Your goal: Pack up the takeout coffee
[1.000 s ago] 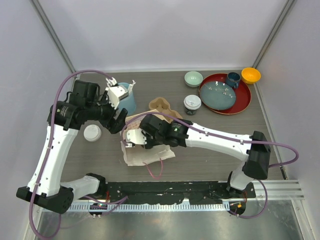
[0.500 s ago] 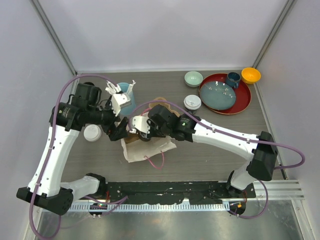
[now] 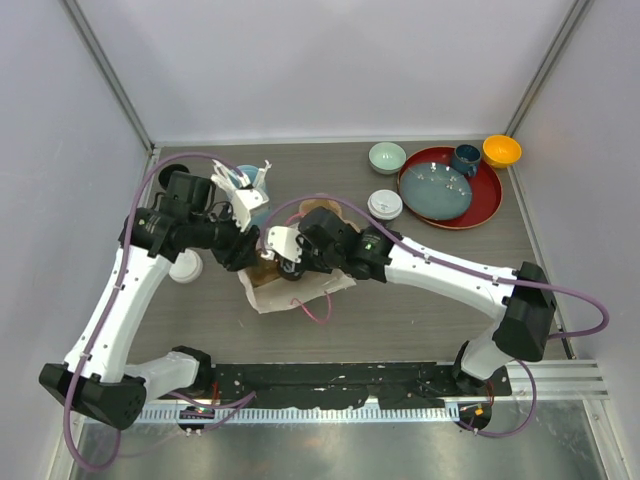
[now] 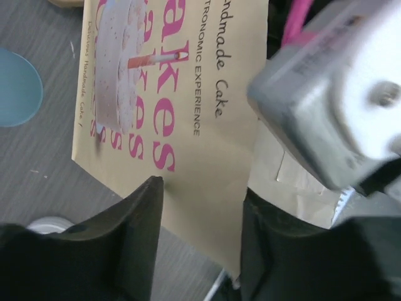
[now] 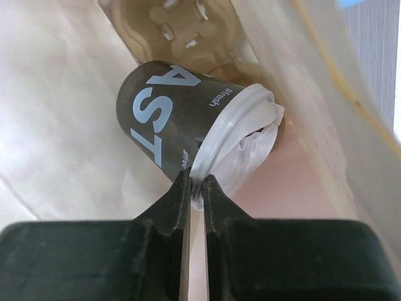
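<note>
Black paper cup with white plastic lid [image 5: 164, 119] lies tilted inside the tan paper bag [image 3: 292, 293] mid-table, by a brown pulp cup carrier [image 5: 182, 25], right gripper [image 5: 193, 183] pinching its lid rim; second lidded black cup [image 3: 384, 204] stands beside the red round tray [image 3: 492, 205], left gripper [image 4: 202, 195] fingers spread at the bag's edge.

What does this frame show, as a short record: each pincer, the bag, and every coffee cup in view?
left pincer: open, fingers either side of the paper bag edge
right pincer: shut on the white lid rim of the held cup
held cup: black, tipped on its side in the bag opening, lid looks deformed
right-hand cup: upright, lidded, outside the bag
left-hand white tub or lid: outside the bag, partly hidden by the left arm
progress: packing not yet finished
</note>
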Controlling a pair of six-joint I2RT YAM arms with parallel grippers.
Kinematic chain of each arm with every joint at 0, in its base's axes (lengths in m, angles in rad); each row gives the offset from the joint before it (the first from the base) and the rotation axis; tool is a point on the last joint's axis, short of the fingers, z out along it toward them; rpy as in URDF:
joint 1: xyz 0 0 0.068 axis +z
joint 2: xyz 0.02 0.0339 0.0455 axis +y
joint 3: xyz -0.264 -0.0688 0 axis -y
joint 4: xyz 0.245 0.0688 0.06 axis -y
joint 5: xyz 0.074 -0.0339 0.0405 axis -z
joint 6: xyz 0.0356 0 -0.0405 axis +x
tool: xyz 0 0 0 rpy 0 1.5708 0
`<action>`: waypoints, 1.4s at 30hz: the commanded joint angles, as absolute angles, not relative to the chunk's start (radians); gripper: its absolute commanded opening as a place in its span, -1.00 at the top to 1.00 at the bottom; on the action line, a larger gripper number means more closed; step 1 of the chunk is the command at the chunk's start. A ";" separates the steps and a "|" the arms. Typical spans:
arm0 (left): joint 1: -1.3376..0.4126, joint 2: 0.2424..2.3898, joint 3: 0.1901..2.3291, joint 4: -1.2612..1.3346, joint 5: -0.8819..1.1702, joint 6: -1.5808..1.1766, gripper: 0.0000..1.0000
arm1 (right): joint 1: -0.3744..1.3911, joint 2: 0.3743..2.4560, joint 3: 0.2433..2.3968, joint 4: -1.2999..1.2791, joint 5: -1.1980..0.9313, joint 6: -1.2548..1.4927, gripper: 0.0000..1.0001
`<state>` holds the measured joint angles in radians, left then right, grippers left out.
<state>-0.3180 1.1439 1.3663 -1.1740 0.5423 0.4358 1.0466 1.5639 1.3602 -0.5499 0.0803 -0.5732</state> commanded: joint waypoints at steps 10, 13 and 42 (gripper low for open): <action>-0.324 1.118 1.327 -1.138 0.583 0.259 1.00 | 1.252 1.433 1.110 -0.198 0.366 -0.814 0.97; -0.322 1.114 1.316 -1.121 0.580 0.221 1.00 | 1.323 1.422 1.008 -0.042 0.429 -0.932 0.98; -0.322 1.189 1.368 -1.156 0.672 0.302 1.00 | 1.335 1.634 1.140 -0.207 0.319 -1.445 0.98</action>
